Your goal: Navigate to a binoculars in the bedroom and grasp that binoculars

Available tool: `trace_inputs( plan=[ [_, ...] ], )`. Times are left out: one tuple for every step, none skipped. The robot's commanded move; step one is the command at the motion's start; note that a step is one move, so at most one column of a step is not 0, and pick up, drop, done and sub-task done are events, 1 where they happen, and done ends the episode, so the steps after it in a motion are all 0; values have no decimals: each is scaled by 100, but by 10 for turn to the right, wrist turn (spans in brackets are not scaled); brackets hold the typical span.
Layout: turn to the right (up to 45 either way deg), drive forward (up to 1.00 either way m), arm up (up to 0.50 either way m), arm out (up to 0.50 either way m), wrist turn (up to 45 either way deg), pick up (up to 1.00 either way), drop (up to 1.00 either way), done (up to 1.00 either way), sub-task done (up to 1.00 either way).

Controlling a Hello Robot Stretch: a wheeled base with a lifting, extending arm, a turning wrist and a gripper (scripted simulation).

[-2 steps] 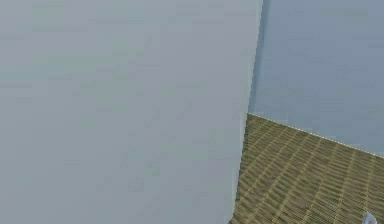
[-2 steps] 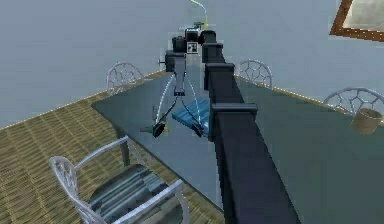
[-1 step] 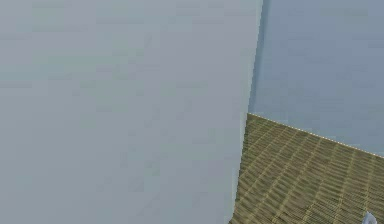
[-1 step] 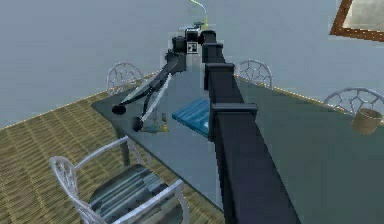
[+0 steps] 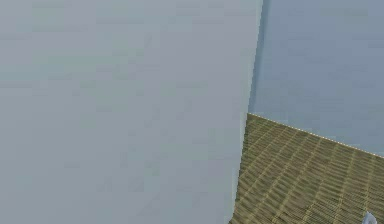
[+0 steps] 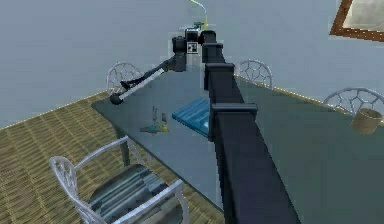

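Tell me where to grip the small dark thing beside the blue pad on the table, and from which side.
Probably grip the small dark thing across its upright body, coming from above: it stands on the table with the blue pad close beside it, so its top looks freest.

We find no text, label, number or sign that we can read in either view. The two small white squares (image 6: 194,34) at the far end of the arm (image 6: 236,125) carry black marks, but we make out no letters or digits in them. The framed picture (image 6: 362,18) on the wall and the blue flat thing (image 6: 192,115) on the table (image 6: 320,140) give us no legible print either.
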Motion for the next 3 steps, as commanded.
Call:
trace_inputs(
  plan=[
    [0,0,0,0,420,0,0,0,0],
    [0,0,-26,0,0,0,0,0,0],
    [0,0,0,0,0,100,0,0,0]
  ],
)
